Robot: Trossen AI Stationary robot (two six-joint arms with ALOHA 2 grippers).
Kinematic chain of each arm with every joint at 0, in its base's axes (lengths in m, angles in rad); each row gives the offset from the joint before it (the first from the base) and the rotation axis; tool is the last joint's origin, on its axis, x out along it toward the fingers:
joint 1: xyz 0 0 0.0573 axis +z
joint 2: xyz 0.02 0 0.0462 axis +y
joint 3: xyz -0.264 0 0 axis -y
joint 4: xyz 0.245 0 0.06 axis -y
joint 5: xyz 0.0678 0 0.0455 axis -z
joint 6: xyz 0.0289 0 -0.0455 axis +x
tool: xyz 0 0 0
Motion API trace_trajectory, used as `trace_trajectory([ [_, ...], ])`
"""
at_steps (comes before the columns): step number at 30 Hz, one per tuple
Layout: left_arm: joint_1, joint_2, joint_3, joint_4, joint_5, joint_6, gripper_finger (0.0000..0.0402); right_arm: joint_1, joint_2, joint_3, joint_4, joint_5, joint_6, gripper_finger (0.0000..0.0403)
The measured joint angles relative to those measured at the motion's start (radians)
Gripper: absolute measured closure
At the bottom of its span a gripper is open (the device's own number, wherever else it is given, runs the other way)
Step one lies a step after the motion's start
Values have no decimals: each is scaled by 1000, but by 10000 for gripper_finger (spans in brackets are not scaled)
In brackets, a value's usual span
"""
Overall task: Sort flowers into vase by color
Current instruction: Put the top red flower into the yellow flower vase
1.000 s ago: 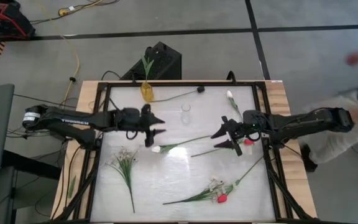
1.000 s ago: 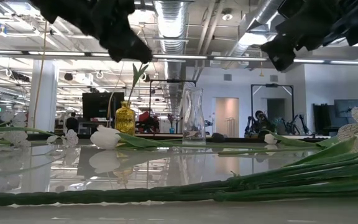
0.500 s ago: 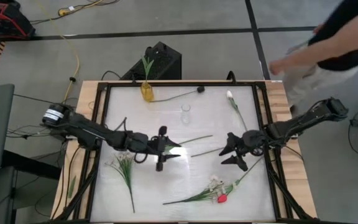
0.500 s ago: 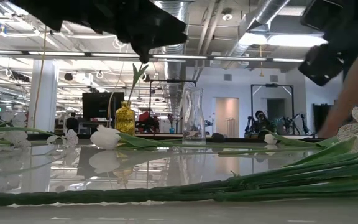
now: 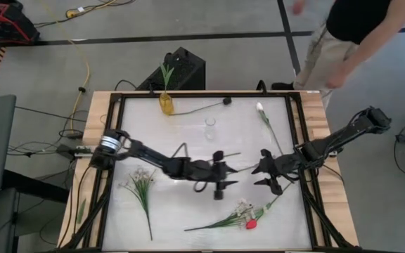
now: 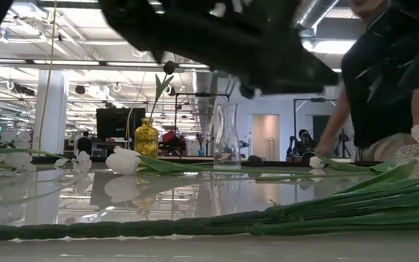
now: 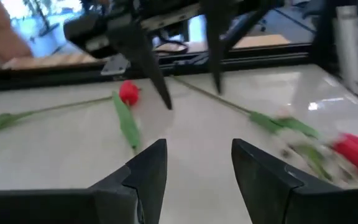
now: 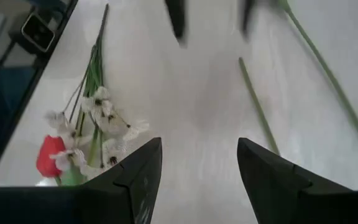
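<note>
Left gripper hovers over mid-surface, fingers apart and empty; right gripper faces it, also apart, near the flowers.

1. Yellow vase at the far left of the table, holding a green leaf.
2. Clear glass vase near the middle.
3. Red tulip, green stem, near right.
4. White tulip, far right.
5. White-blossomed green sprig, near left.
6. Glossy white table, black frame.

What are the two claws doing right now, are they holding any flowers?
Left gripper: open, holding nothing, above the table's middle.
Right gripper: open, holding nothing, near the table's right side.
</note>
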Motion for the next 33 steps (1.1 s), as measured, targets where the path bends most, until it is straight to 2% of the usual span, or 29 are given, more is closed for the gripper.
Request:
trace_trajectory([
  [5,32,134,194,-183,0,-51,232,-5,0,0,-3,0,-98,169],
  [11,35,221,337,-375,-5,-41,232,-6,0,0,-11,0,-80,169],
  [17,43,280,368,-363,-31,-46,232,-7,0,0,-16,0,-78,169],
  [23,66,281,368,-350,-97,-74,232,-8,0,0,-15,0,-77,169],
  [27,83,281,369,-293,-61,-106,232,-8,0,0,-14,0,-66,169],
  [33,90,281,368,-347,-45,-162,232,-8,0,0,-13,0,-62,169],
])
